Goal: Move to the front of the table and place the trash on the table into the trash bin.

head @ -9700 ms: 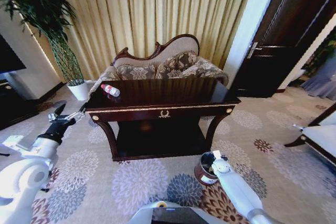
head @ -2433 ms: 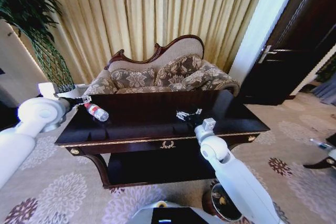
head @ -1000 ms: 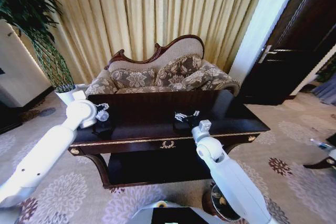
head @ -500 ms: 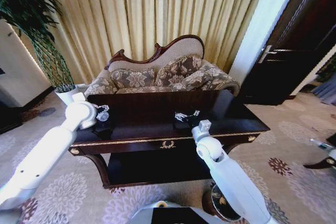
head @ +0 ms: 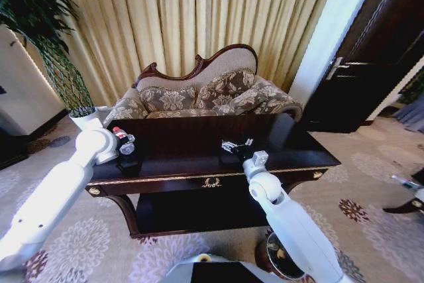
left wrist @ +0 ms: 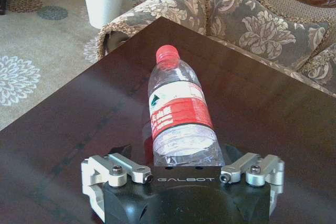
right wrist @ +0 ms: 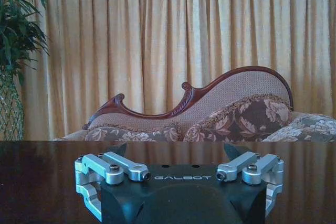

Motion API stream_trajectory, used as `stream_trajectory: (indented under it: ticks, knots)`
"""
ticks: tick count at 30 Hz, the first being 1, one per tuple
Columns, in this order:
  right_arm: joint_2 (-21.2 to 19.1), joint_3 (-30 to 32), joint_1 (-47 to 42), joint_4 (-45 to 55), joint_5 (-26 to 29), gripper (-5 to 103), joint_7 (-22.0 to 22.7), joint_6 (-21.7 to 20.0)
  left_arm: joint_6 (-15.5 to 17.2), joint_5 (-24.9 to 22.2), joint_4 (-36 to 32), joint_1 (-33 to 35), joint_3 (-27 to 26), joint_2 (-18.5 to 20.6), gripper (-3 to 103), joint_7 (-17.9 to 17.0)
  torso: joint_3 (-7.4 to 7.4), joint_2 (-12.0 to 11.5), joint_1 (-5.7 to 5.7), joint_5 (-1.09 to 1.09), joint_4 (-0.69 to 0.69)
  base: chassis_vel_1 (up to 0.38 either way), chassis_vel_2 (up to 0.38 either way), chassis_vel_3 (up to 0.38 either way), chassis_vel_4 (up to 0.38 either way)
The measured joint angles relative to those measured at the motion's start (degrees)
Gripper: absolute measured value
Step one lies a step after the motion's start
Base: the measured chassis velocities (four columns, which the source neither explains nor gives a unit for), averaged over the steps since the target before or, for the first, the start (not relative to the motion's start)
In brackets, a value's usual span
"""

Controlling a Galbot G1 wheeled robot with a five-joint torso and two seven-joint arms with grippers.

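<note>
Dark glossy wood, edged with a thin gold line, makes up the table (head: 311, 154), and a gold wreath emblem (head: 211, 181) sits in the middle of its front drawer. Near the table's left end, toward the back edge, the left gripper (head: 124, 144) is at the bottle (left wrist: 178, 114). In the left wrist view the clear plastic bottle lies between the spread fingers (left wrist: 121, 167), its base toward the gripper body and its red cap (left wrist: 168, 53) pointing at the far left corner of the table. The jaws stand wide on either side of the bottle; whether they press on it cannot be told. A red and white label wraps the bottle's middle, with a small dark green triangle mark on the white band and white characters on the red band that are too small to read. The word GALBOT is printed in pale letters on the black gripper body in both wrist views.

The right gripper (head: 237, 145) hovers low over the middle of the table, jaws open and holding nothing, with its fingers (right wrist: 113, 167) pointing toward the patterned sofa (head: 218, 94) and the gold curtains (head: 199, 18) behind the table.

On the carpet by the table's front right leg, partly hidden by the right arm, stands the round dark trash bin (head: 275, 256). A potted plant in a white pot (left wrist: 103, 1) stands on the floor beyond the table's left end.
</note>
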Motion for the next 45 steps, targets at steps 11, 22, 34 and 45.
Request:
stream_trajectory:
  ticks: [11, 22, 34, 45]
  knots:
    - [-0.19, -0.39, -0.17, 0.3, -0.26, 100, 0.47, 0.13, -0.48, -0.42, -2.02, 1.72, -2.22, 1.1, 77, 0.87, 0.0, 0.0, 0.0, 0.01, -0.01, 0.0, 0.0, 0.0, 0.0]
    - [-0.06, 0.07, 0.14, 0.95, 0.44, 100, 0.62, 0.2, -0.8, -0.37, -3.64, 2.59, -3.01, 2.1, 41, 2.15, 0.0, 0.0, 0.0, 0.01, 0.0, 0.0, 0.0, 0.0, 0.0]
    - [-0.96, 0.45, 0.38, 4.07, 8.02, 100, 5.02, -1.17, -2.69, 43.67, -5.32, 16.59, -8.34, 4.14, 30, 34.5, 0.0, 0.0, 0.0, 0.0, 0.02, 0.0, 0.0, 0.0, 0.0]
    - [-2.04, 2.52, 3.92, 11.29, 33.45, 100, 7.61, -5.19, -23.74, 79.08, -3.67, 18.82, -8.42, 6.88, 30, 63.96, 0.0, 0.0, 0.0, 0.01, -0.01, 0.0, 0.0, 0.0, 0.0]
